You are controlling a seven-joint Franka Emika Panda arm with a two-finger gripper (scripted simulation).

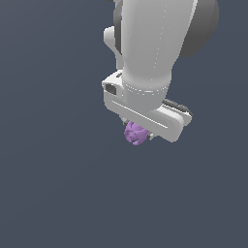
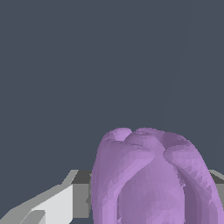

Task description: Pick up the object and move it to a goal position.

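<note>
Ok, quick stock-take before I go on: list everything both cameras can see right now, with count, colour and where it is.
object: one, light purple, lumpy and ridged, tucked under the gripper's underside in the exterior view; fills the near foreground of the wrist view.
background surface: one, plain dark grey-blue, all around in both views; no goal marker shows.
arm: one, white with dark grey joint parts, coming down from the top of the exterior view.
gripper: one, white body, directly over the object; fingers show light grey beside the object on either side in the wrist view. It looks closed on the object, though the contact itself is hidden.
</note>
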